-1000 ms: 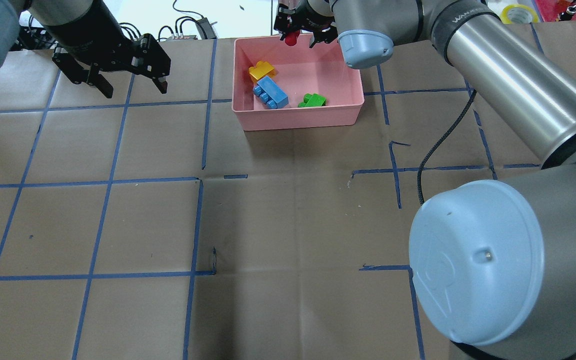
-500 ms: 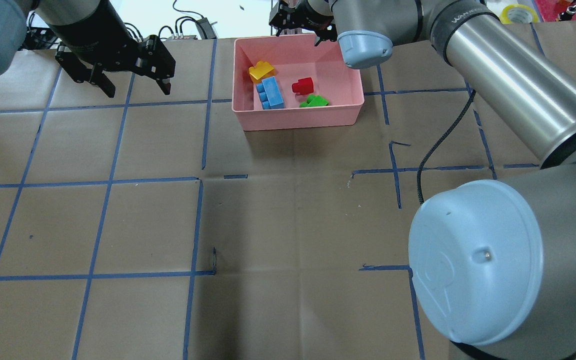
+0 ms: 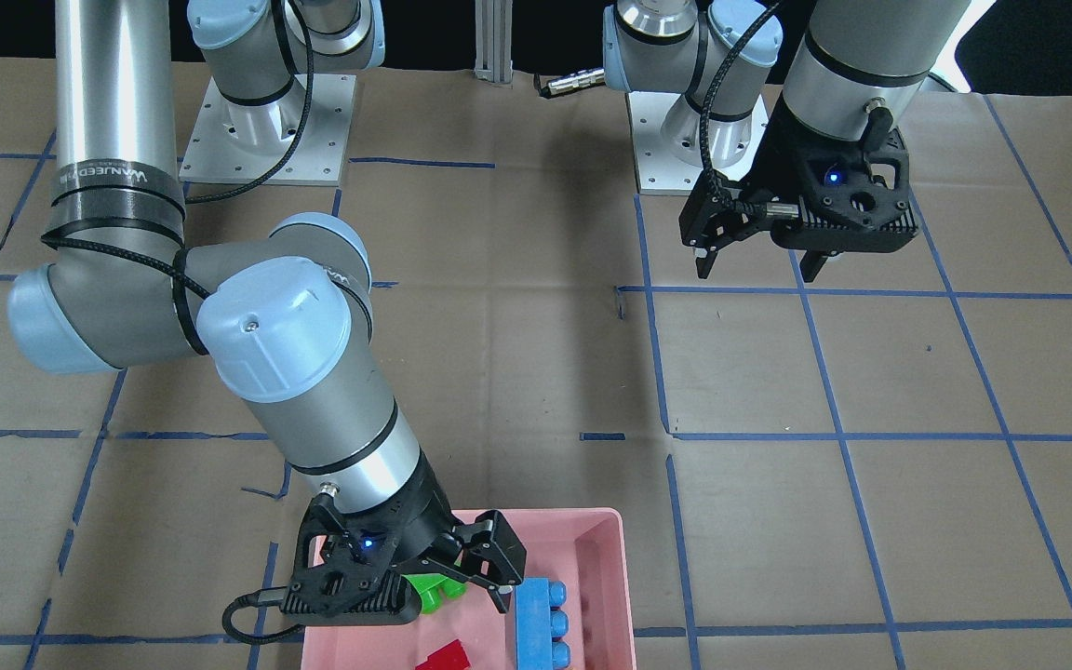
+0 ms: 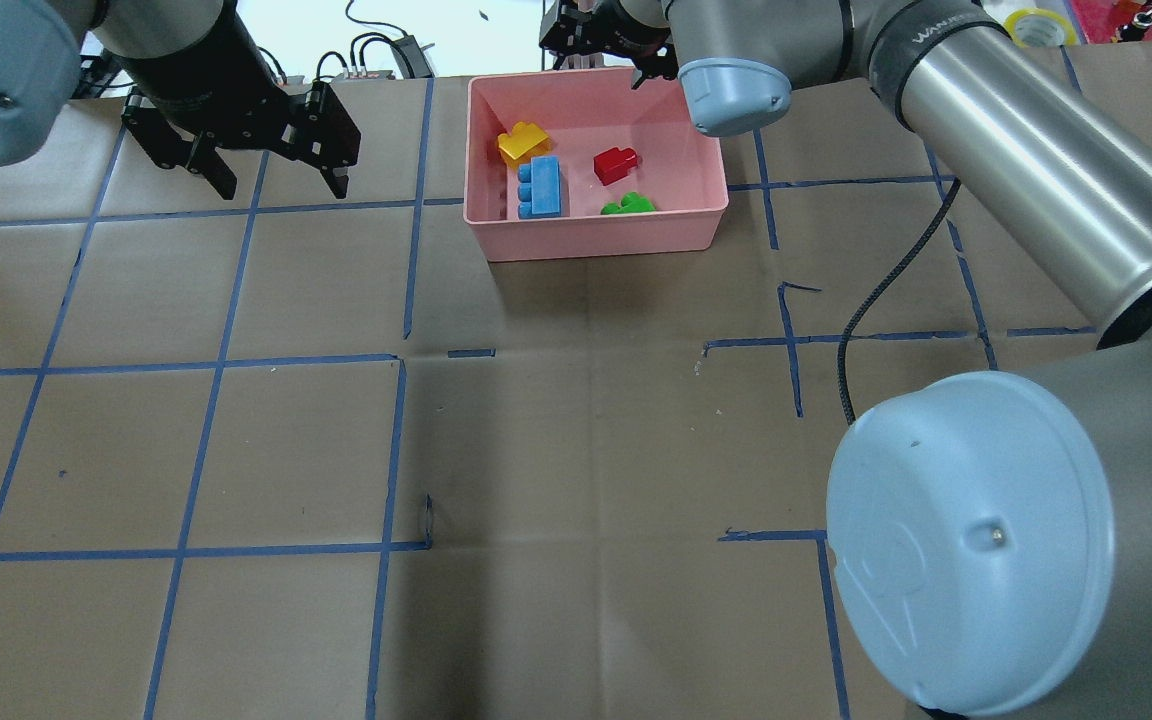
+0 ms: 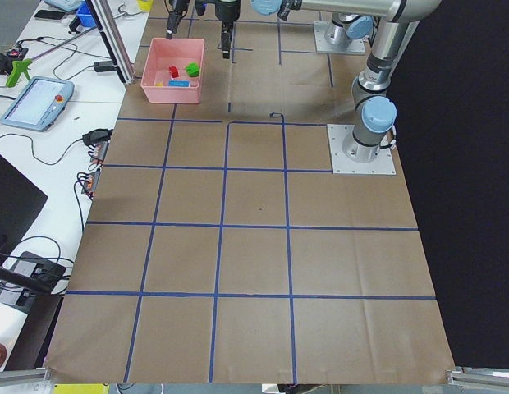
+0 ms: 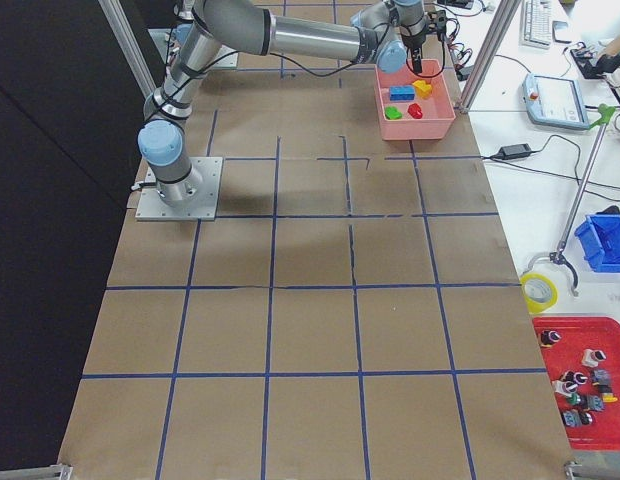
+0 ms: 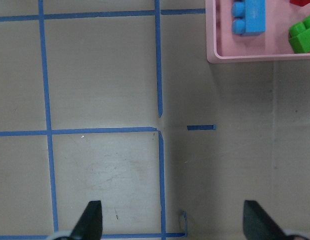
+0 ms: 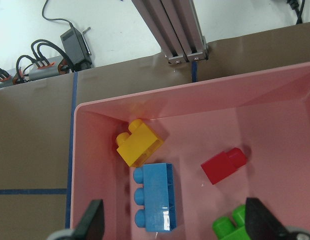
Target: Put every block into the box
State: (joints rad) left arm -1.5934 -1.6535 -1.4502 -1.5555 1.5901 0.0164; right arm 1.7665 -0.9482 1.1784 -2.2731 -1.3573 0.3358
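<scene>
- R pincer (image 4: 593, 57) is hanging released over box (image 4: 596, 240) far rim.
- Inside box are lying yellow block (image 4: 523, 141), blue block (image 4: 539, 187), red block (image 4: 615, 165), green block (image 4: 627, 206).
- L pincer (image 4: 283, 187) is hovering released above surface (image 4: 576, 450), apart from box.

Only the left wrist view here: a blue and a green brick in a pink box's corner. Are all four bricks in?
Observer: Yes. The yellow brick lies in the box, next to the blue brick.
Reviewer: And the red one?
Observer: The red brick lies on the box floor, apart from the green brick.
Reviewer: Does the right hand hold anything?
Observer: No. The right hand is open and empty above the box.
</scene>
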